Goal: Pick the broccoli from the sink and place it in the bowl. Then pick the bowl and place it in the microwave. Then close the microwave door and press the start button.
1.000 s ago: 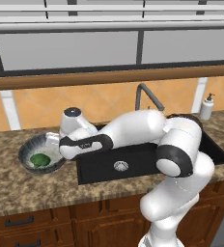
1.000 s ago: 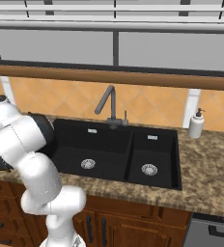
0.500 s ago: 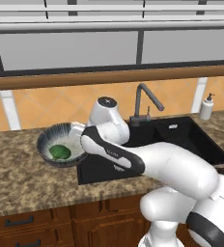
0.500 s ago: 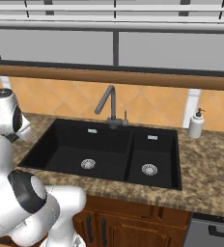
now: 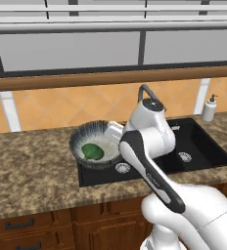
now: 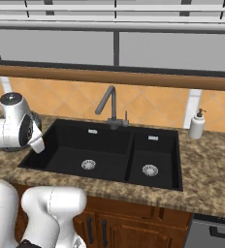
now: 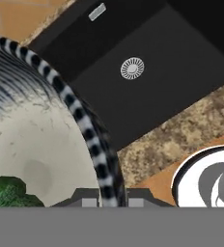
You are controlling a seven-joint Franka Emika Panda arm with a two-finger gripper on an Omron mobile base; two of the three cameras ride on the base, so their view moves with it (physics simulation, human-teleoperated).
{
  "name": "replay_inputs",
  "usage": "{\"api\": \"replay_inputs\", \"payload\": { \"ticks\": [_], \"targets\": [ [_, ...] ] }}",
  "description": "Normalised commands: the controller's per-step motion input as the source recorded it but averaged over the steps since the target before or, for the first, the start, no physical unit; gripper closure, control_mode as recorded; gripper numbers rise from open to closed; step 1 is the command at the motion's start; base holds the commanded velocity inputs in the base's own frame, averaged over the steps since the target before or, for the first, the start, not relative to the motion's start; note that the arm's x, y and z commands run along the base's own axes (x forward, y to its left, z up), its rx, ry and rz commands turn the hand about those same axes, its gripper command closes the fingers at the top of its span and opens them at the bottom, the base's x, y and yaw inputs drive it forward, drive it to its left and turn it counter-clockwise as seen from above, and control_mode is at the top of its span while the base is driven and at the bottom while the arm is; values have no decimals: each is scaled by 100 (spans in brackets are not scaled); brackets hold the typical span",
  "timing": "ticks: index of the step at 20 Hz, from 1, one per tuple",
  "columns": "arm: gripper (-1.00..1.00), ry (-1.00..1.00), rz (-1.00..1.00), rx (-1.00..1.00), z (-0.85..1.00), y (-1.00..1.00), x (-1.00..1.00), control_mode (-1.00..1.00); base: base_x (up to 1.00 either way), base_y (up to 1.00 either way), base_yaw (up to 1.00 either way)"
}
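Gripper (image 7: pixel 104 197) clamped on the rim of the round ribbed bowl (image 5: pixel 97 146) — dark blue-grey and striped outside, pale speckled inside — one dark fingertip (image 7: pixel 85 197) inside the rim, the other outside. Bowl held clear above the speckled brown granite counter (image 5: pixel 32 171), tilted toward the camera, over the left edge of the wide black double-basin sink (image 6: pixel 109 152). Small bright green broccoli lump (image 5: pixel 92 152) resting low inside the bowl, against the pale interior. White arm with dark joints (image 5: pixel 149 146) reaching left from lower right, wrist just beside the bowl's right rim. Beyond, round silver drain (image 7: pixel 132 68) in the left basin, a second in the right one. Farther back — grey gooseneck faucet (image 6: pixel 109 104) behind the sink, white soap dispenser (image 6: pixel 197 124) to its right, orange tiled backsplash (image 6: pixel 153 106) under a wood-framed window (image 6: pixel 119 53).
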Motion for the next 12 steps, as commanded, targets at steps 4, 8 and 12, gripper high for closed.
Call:
{"api": "replay_inputs", "payload": {
  "ticks": [4, 8, 12],
  "targets": [
    [100, 2, -22, 0, 51, -92, -36, -100, 0, 0, 0],
    [100, 0, -18, 3, 35, -67, -35, -100, 0, 0, 0],
    [100, 0, -14, 2, 12, -40, -26, -100, 0, 0, 0]
  ]
}}
